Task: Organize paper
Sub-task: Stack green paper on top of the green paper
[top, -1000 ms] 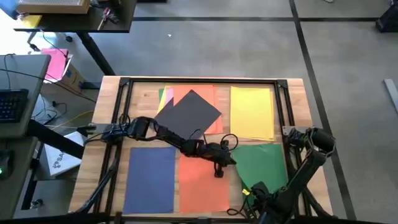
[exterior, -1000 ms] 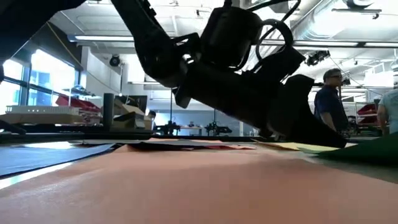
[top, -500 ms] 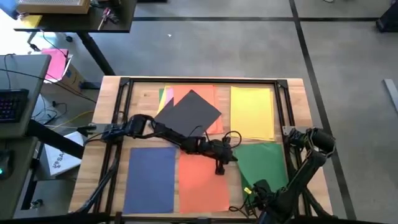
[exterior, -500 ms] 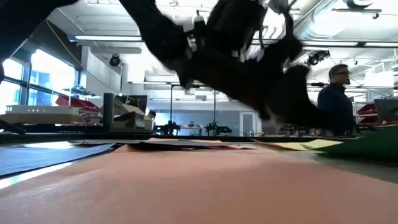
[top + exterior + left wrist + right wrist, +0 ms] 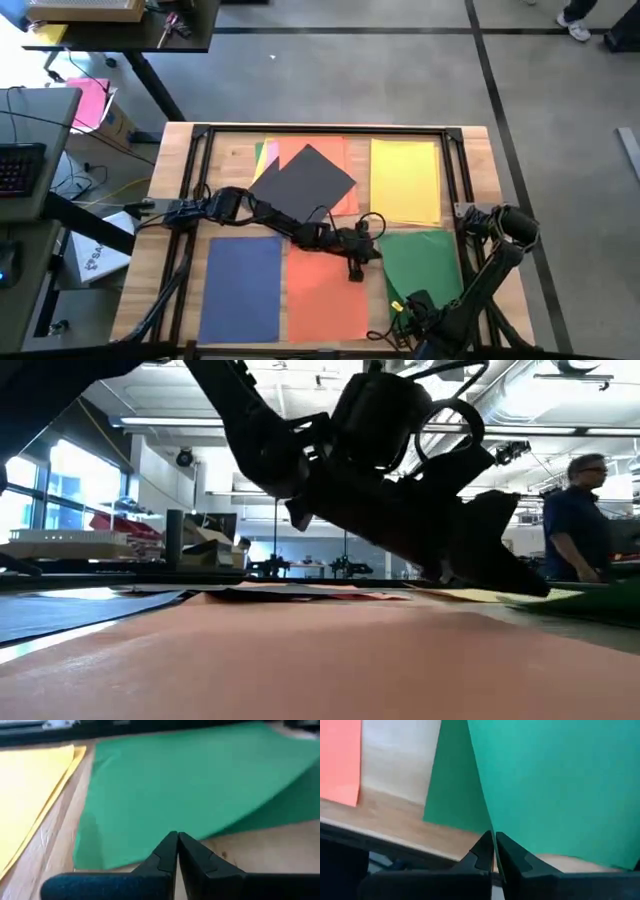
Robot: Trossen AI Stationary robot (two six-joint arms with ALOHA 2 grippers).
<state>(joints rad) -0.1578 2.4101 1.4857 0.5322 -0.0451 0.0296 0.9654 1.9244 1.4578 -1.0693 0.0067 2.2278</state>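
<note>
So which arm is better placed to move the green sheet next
Right, probably. The right gripper is shut on the green sheet at its near edge, lifting it. The left gripper is shut and empty, just short of the sheet's left edge.

**Item count: table and surroundings**

Loose sheets of paper on the table (image 5: 175, 150): at least twelve visible
- green sheets (image 5: 425, 262): at least three
- yellow sheets (image 5: 405, 180): at least two
- blue sheet (image 5: 243, 285): one
- orange sheets: at least three
- dark grey sheets (image 5: 305, 180): two
- pink sheet, edge only: one

Robot arms: two

Persons behind the table: one
</note>
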